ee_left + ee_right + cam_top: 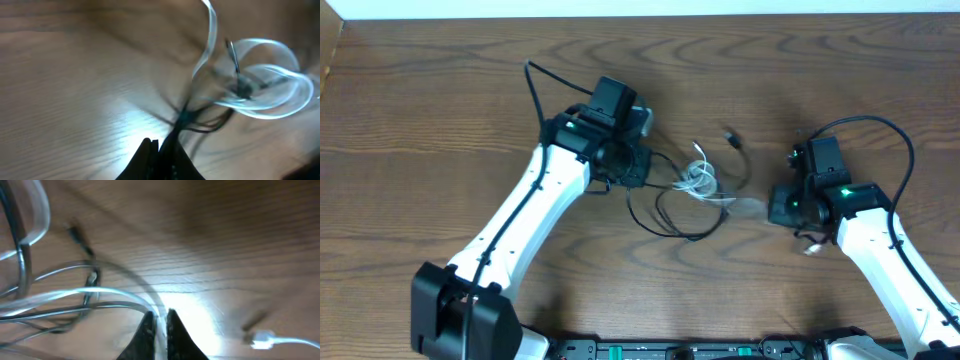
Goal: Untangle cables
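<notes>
Near the middle of the table (440,100), the left gripper (157,150) is clamped on the black cable (186,119) and the right gripper (160,322) is opening at the white cable (700,180), whose loops lie crossed between them, so they are best drawn apart slowly, lest the tangle be tightened.

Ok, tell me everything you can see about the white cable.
The white cable is thin, glossy and flexible, bunched in loose loops mid-table and crossing the black cable. One strand runs into the right gripper, whose fingers are opening. A small white plug, apparently its end, lies on the table beside that gripper.
</notes>
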